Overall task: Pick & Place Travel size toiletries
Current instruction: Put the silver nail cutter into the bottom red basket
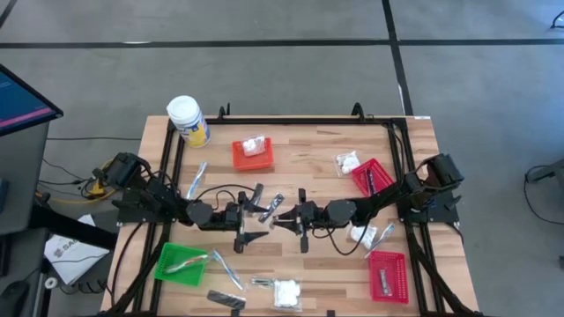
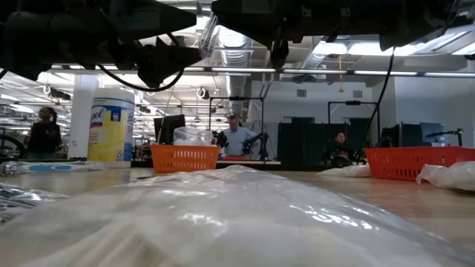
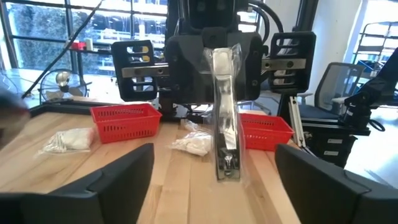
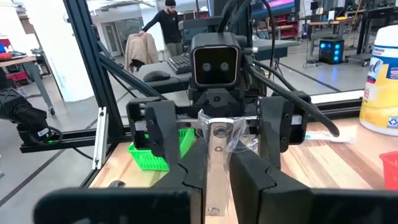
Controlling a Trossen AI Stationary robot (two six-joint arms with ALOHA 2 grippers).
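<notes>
Three red mesh baskets (image 1: 252, 156), one green mesh basket (image 1: 167, 267) and one white-lidded yellow-labelled jar (image 1: 188, 120) stood there.

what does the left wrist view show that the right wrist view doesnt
Only the left wrist view: two red baskets on the table's far side, white lumpy packets beside them, and the left pincer's fingers spread wide apart.
Only the right wrist view: the green basket, the yellow-labelled jar, a person in the room behind, and the right pincer shut on the wrapped stick.
Both: the clear-wrapped stick between the two pincers, and the other arm facing the camera.
</notes>
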